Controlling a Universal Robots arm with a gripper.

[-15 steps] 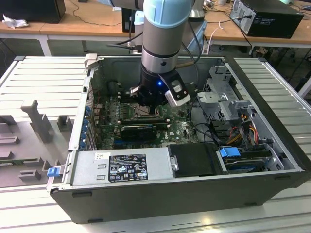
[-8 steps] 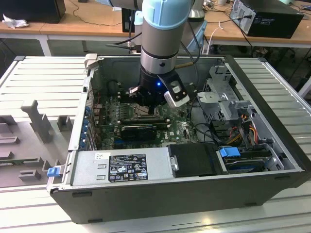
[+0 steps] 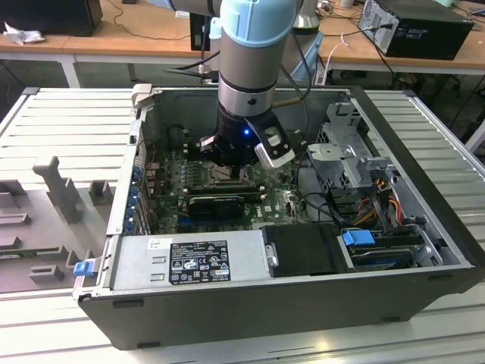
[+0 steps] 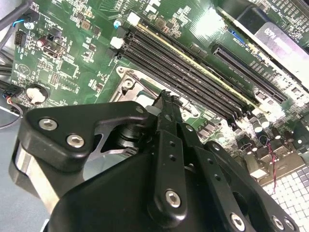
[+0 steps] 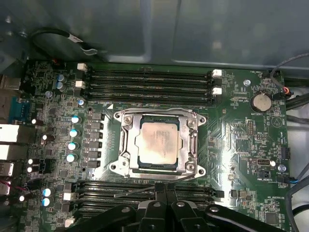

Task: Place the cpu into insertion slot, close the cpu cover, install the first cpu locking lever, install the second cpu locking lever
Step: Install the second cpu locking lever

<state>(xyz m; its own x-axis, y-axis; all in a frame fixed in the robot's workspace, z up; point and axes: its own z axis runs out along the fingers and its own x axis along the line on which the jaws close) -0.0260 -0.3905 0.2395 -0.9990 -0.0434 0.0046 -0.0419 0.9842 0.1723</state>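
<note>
In the first wrist view the cpu [image 5: 157, 141] lies flat in the insertion slot [image 5: 117, 165], its pale face showing through the window of the cpu cover [image 5: 191, 145]. The cover is folded down over it. A thin wire locking lever [image 5: 134, 192] slants along the socket's near side, and its end reaches past my gripper [image 5: 161, 187]. The fingers are shut together with nothing between them. In the second wrist view my gripper [image 4: 166, 95] hovers just over the middle of one side of the socket [image 4: 126, 83]. In the exterior view the gripper [image 3: 227, 167] hangs low inside the computer case over the board.
Long black memory slots [image 5: 149, 79] flank the socket on both sides. A coin battery [image 5: 262, 101] and capacitors [image 5: 73, 133] stand nearby. In the exterior view the case walls [image 3: 132, 174], the power supply [image 3: 189, 262], the drive cage [image 3: 345, 152] and cables [image 3: 379, 201] surround the board.
</note>
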